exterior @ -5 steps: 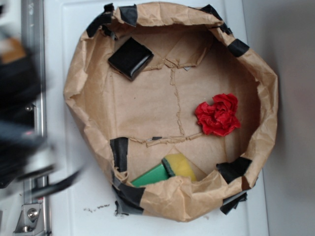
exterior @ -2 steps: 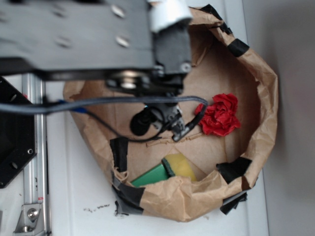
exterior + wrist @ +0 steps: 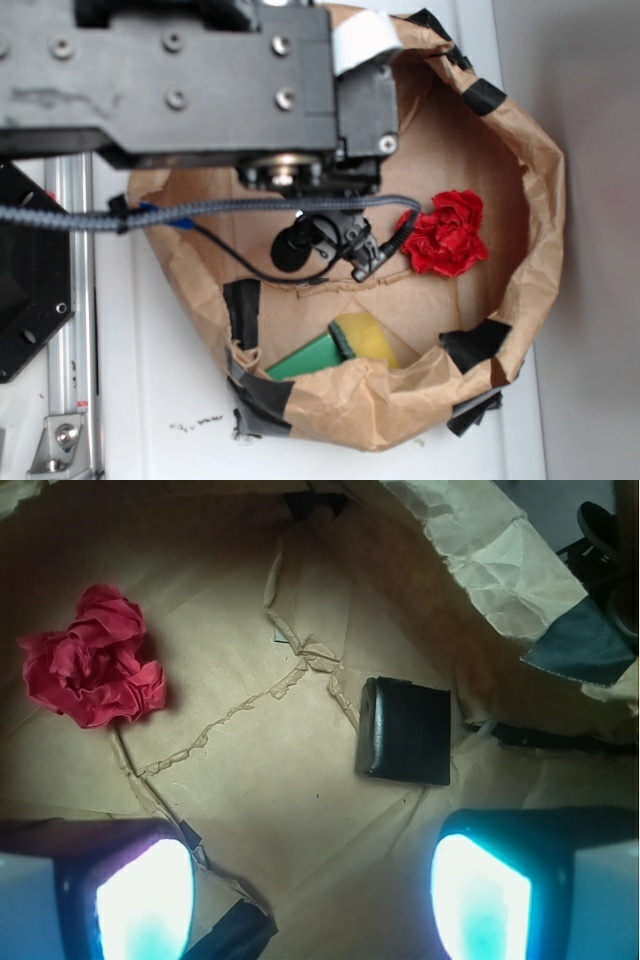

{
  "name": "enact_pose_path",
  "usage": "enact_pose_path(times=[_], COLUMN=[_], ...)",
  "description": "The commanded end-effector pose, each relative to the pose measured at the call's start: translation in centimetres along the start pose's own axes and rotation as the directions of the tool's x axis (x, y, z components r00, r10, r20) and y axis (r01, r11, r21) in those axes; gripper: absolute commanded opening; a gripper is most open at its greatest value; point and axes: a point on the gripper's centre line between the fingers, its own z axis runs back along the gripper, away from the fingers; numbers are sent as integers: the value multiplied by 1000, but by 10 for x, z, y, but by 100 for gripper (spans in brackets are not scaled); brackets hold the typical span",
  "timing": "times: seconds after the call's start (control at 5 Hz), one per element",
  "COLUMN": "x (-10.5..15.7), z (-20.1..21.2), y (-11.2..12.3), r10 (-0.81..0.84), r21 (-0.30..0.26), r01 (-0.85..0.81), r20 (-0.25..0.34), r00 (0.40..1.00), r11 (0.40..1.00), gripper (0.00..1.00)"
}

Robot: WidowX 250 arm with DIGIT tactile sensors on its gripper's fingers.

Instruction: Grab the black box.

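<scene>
The black box [image 3: 404,730] lies flat on the brown paper floor in the wrist view, right of middle, ahead of my right finger. In the exterior view the arm hides it. My gripper [image 3: 312,895] is open and empty above the paper floor; its two glowing pads [image 3: 145,900] stand wide apart at the bottom of the wrist view. In the exterior view my arm [image 3: 200,80] covers the upper left of the paper bowl, and the fingertips are hidden under it.
A red paper flower [image 3: 95,670] lies left in the wrist view, and right of the arm in the exterior view [image 3: 445,235]. A green block with yellow sponge [image 3: 335,348] lies by the bowl's near wall. The crumpled brown paper wall [image 3: 540,200] with black tape patches rings everything.
My arm has swung in from the left over the paper bowl and now covers the black box in the exterior view. Since 0.4 s ago it has shifted slightly.
</scene>
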Motion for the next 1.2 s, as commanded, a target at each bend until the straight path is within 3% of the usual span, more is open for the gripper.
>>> enact_pose_path(times=[0.0, 0.2, 0.4, 0.6, 0.8, 1.0], x=[23, 36, 30, 21, 21, 27], z=[-29, -56, -67, -60, -74, -91], y=[4, 10, 26, 47, 57, 55], r10=[34, 61, 20, 21, 53, 26], r21=[-24, 11, 51, 53, 105, 112], r01=[-33, -62, -23, -26, -59, -31], r20=[38, 45, 55, 83, 58, 51], r00=[999, 997, 998, 996, 997, 998], r11=[999, 998, 998, 998, 993, 993], gripper=[100, 100, 100, 100, 100, 100])
